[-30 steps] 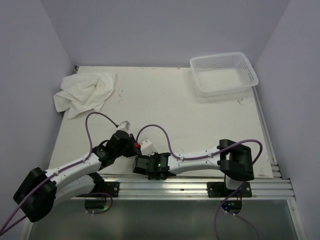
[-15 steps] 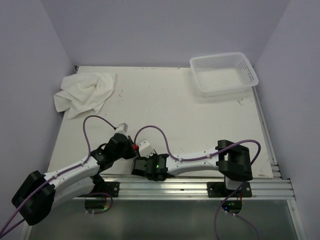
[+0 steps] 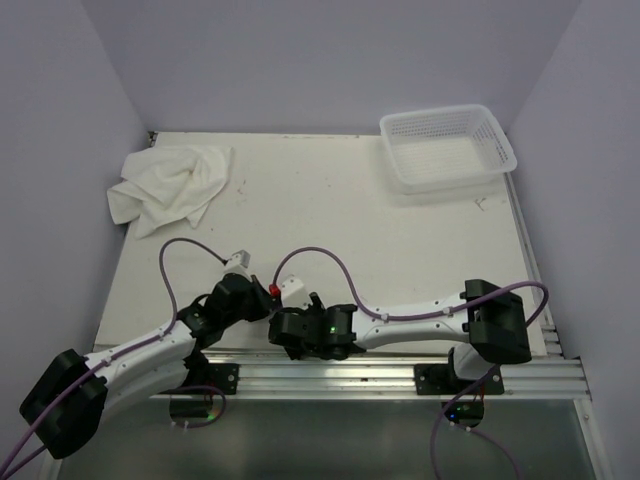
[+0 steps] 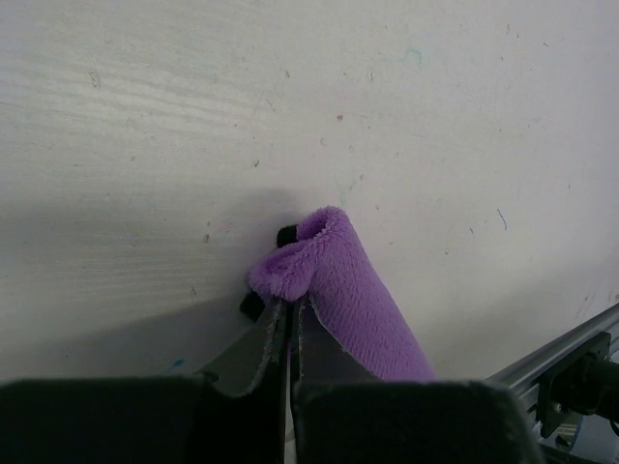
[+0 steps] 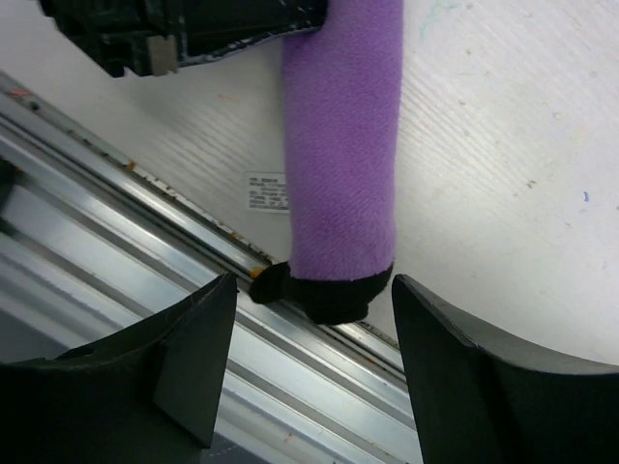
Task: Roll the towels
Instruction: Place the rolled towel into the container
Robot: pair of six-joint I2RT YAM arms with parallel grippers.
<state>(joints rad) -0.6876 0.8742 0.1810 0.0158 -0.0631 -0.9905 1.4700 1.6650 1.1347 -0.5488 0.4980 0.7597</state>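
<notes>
The purple towel (image 5: 343, 145) lies wound into a tight tube on the counter (image 3: 330, 210), right at the near edge. Its dark-edged end is just beside the rail (image 5: 106, 242). Our left jaws are clenched on the other end of the roll, pinching the folded plush. Our right jaws stand released, one on each side of the dark end, and as far as we can see they touch nothing. The white towel (image 3: 170, 185) sits crumpled in the far left corner, well apart and not yet rolled.

With the right side let go, only the left pinch holds the roll together. The plush looks springy, so we judge the outer wrap may loosen once the left jaws open. If the left arm pulls away while clenched, or if the pile snags on a jaw, the tube could be dragged and unwind.

The roll also lies very close to the edge. A brush from either right jaw as it lifts could tip the dark end onto the rail or off the counter. Our two wrists are crowded together here, so they may knock each other when retreating.

The white towel is larger and bunched. Rolling it without first spreading it flat would likely give a lumpy, loose roll.
</notes>
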